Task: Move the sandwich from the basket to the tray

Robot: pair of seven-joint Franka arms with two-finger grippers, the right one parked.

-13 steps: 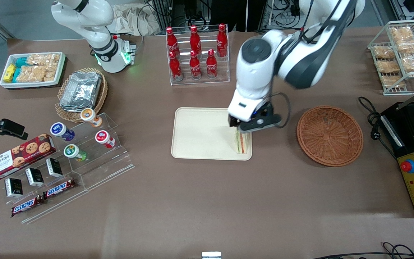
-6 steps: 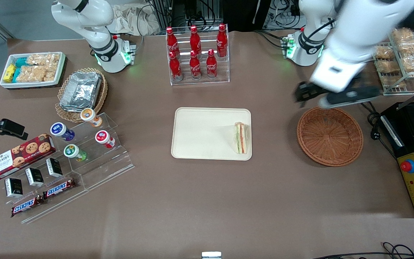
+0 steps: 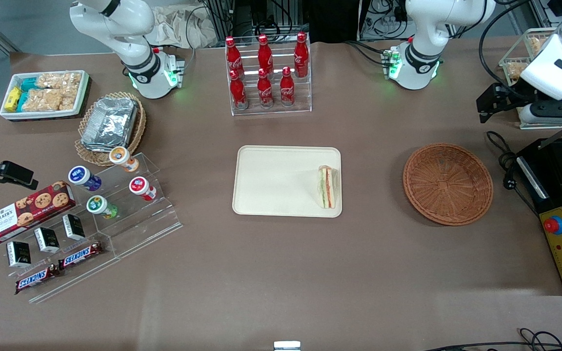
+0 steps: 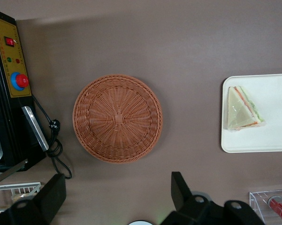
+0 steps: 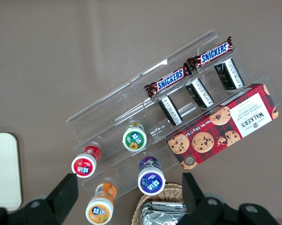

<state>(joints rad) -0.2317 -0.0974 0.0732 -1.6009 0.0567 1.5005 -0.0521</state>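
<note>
The end effector (image 3: 487,103) hangs high above the working arm's end of the surface (image 3: 281,273), its two dark fingers (image 4: 50,197) spread wide with nothing between them. It sits well apart from the basket (image 3: 448,184), farther from the front camera than the basket, and close to a wire rack of snack bags (image 3: 525,68). In the wrist view the end effector (image 4: 117,199) looks straight down on the basket (image 4: 117,118) — round, reddish-brown, with nothing in it. Beside the basket, toward the working arm's end, stands a black control box with a red button (image 3: 554,225). Toward the middle of the surface lies the cream tray (image 3: 271,180). The sandwich (image 3: 327,186) rests in the tray, at the edge nearest the basket, its layered filling of green and orange-red facing up. In the wrist view the sandwich (image 4: 243,109) shows as a pale wedge on the tray (image 4: 277,136). Farther from the front camera than the tray stands a clear rack of red cola bottles (image 3: 266,73).
</note>
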